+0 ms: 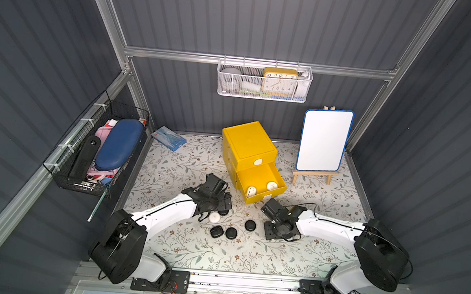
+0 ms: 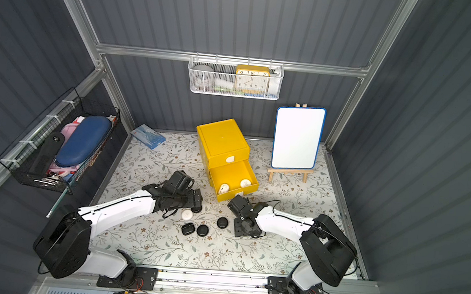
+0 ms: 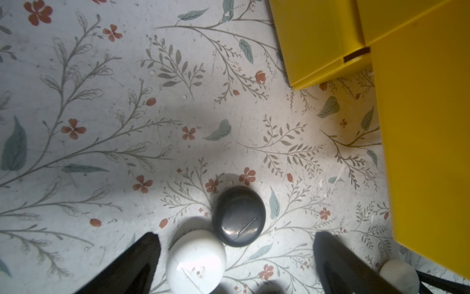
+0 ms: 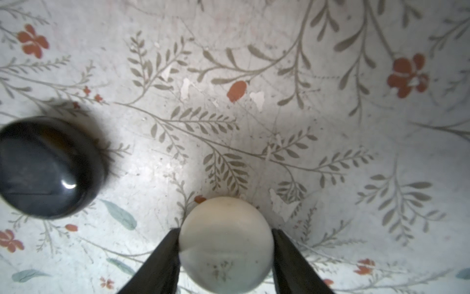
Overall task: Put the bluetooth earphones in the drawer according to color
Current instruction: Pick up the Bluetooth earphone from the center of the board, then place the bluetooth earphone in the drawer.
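Observation:
The yellow drawer unit (image 1: 248,146) has its lower drawer (image 1: 257,175) pulled out, with two white bluetooth earphones (image 1: 251,191) (image 1: 271,185) inside. My right gripper (image 4: 225,230) points down at the mat, closing on a pale white earphone case (image 4: 226,244), one finger at each side. A black case (image 4: 48,168) lies beside it. My left gripper (image 3: 236,235) is open, low over the mat. A white case (image 3: 195,262) lies on the mat below its fingers, and a black case (image 3: 239,216) touches that white one. Three black cases (image 1: 215,231) (image 1: 231,233) (image 1: 250,225) lie between the arms.
The drawer's yellow side wall (image 3: 427,127) stands close to my left gripper. A small whiteboard on an easel (image 1: 323,141) stands at the back right, and a blue packet (image 1: 169,138) lies at the back left. A wire basket (image 1: 101,152) hangs on the left wall.

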You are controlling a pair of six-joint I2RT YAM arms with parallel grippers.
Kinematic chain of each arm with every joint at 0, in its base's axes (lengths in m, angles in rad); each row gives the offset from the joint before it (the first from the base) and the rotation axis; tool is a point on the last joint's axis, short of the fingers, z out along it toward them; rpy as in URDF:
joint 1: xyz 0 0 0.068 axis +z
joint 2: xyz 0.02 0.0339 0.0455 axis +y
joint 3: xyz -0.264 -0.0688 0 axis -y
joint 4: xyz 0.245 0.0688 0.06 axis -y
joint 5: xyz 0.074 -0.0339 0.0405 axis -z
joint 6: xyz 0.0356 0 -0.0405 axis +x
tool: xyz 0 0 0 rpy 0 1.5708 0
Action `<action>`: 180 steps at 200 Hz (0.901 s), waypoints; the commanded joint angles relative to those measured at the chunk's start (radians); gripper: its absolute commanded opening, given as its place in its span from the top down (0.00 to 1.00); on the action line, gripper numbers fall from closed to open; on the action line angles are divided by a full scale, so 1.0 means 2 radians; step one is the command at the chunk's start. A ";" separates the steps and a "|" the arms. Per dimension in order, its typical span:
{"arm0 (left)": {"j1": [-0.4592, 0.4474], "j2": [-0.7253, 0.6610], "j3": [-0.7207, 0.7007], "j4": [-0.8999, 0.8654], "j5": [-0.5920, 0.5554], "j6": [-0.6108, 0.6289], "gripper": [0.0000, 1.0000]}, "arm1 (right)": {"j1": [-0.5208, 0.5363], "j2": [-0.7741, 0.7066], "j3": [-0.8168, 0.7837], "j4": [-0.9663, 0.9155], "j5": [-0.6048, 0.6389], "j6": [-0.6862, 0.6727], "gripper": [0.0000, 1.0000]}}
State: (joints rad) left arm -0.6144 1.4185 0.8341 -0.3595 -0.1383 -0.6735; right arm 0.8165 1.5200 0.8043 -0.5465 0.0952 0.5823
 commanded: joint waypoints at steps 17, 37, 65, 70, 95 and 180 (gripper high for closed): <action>0.002 0.002 -0.009 -0.002 -0.003 -0.006 0.01 | 0.004 -0.040 0.004 -0.005 0.008 -0.007 0.46; 0.002 -0.001 -0.011 -0.004 -0.007 -0.006 0.01 | 0.004 -0.065 0.006 -0.007 0.000 -0.013 0.46; 0.002 -0.006 -0.013 -0.004 -0.011 -0.008 0.01 | 0.004 -0.106 0.015 -0.008 -0.005 -0.021 0.46; 0.002 -0.006 -0.014 -0.005 -0.012 -0.007 0.01 | 0.004 -0.112 0.018 -0.009 -0.004 -0.022 0.46; 0.002 -0.006 -0.014 -0.005 -0.014 -0.008 0.01 | 0.002 -0.138 0.039 -0.013 0.004 -0.029 0.46; 0.002 -0.007 -0.021 -0.005 -0.016 -0.011 0.01 | -0.054 -0.099 0.168 -0.005 -0.002 -0.100 0.46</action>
State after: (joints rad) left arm -0.6144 1.4185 0.8085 -0.3599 -0.1581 -0.6807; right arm 0.7403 1.2690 1.0622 -0.5537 0.0906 0.4496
